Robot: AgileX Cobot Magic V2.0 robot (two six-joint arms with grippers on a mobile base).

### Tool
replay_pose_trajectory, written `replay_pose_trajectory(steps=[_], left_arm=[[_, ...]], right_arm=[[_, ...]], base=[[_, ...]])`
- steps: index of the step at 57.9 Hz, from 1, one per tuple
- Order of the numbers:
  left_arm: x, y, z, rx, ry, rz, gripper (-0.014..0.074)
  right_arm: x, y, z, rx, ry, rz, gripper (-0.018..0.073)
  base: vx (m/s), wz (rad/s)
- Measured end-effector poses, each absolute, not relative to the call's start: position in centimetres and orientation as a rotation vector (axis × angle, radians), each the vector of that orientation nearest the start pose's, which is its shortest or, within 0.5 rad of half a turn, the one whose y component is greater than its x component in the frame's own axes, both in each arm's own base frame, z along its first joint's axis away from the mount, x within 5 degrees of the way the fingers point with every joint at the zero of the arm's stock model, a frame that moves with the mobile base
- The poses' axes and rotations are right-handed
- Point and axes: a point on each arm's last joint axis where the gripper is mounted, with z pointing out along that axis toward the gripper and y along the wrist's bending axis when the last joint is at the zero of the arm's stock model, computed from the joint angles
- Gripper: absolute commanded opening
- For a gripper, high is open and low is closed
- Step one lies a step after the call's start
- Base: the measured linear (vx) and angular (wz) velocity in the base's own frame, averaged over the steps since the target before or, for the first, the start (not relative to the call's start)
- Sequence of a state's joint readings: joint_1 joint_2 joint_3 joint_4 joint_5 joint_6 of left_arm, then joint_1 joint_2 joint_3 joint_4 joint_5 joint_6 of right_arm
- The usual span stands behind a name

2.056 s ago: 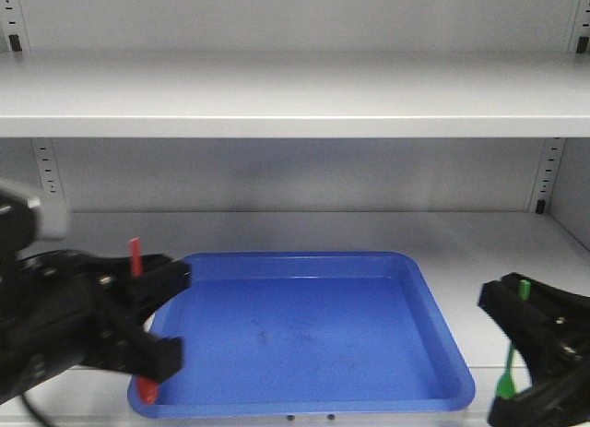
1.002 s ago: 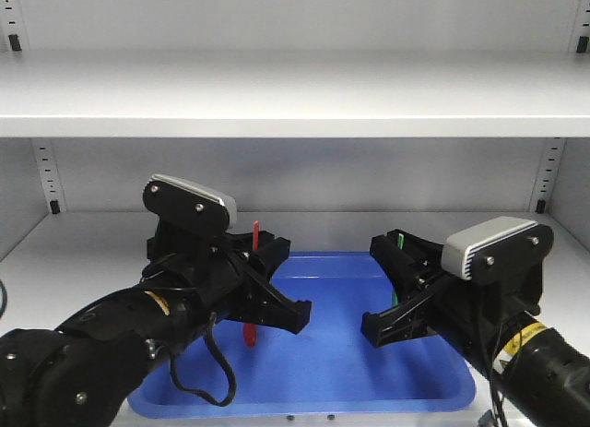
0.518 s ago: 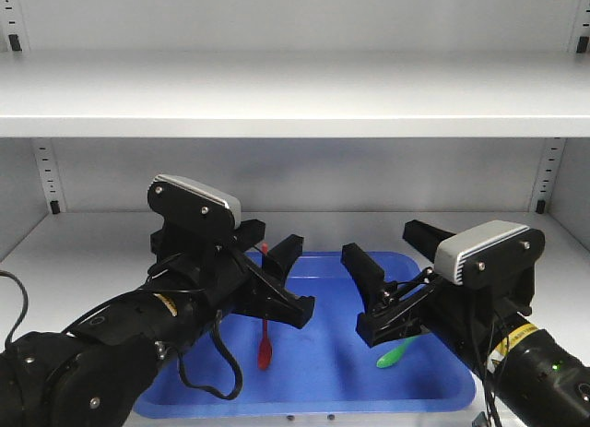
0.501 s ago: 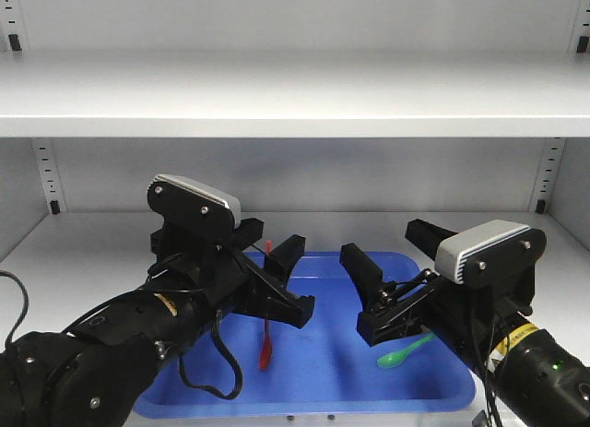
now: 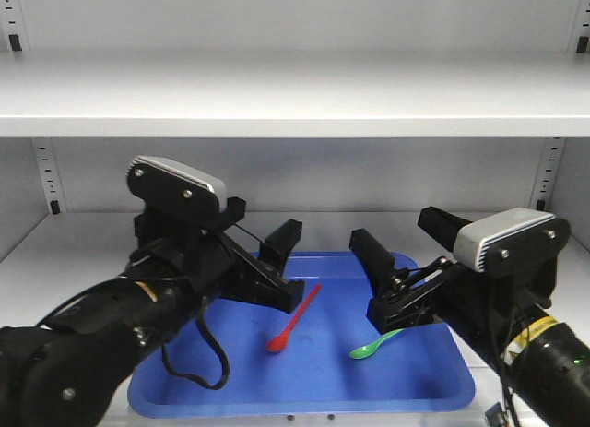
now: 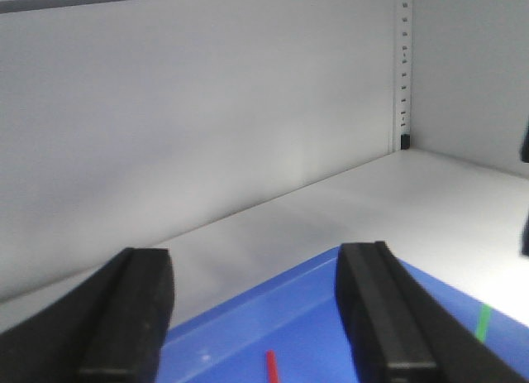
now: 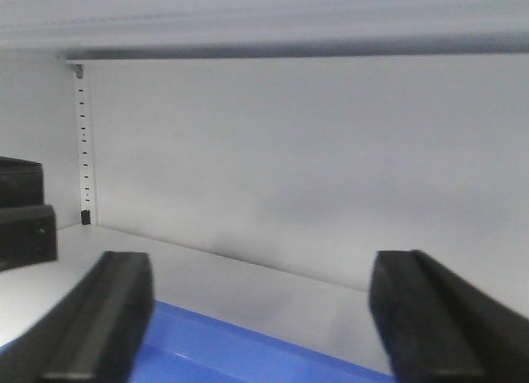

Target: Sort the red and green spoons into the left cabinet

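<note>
The exterior front-facing camera is looking straight into the left cabinet (image 5: 295,95) from outside, angled down into the lower bay, taking in both arms from behind and the blue tray (image 5: 433,376) below them. The left wrist camera is sitting close behind the left gripper (image 6: 252,317), facing forward along its fingers (image 6: 132,308) toward the back wall and the slotted rail (image 6: 403,69) at the right rear corner. The right wrist camera is looking the same way from behind the right gripper (image 7: 260,313), catching the opposite slotted rail (image 7: 81,143). All three views are sharing the tray's far rim and the rear panel.
</note>
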State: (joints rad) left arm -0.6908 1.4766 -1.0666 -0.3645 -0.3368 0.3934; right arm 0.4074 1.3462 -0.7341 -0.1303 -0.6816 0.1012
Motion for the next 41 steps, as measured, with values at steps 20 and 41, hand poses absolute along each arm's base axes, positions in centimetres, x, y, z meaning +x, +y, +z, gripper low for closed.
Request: replay_pose_trajectory(steps=[20, 41], left_arm=[[24.6, -20.2, 36.1, 0.609, 1.673, -0.483, -0.0006], [20.6, -18.0, 37.8, 0.726, 1.758, -0.537, -0.0001]], right_arm=[[22.2, 9.9, 34.4, -0.367, 1.544, 0.326, -0.001], [15.9, 6.7, 36.9, -0.351, 1.647, 0.275, -0.0006]], base=[[0.0, 0.0], [0.0, 0.0]])
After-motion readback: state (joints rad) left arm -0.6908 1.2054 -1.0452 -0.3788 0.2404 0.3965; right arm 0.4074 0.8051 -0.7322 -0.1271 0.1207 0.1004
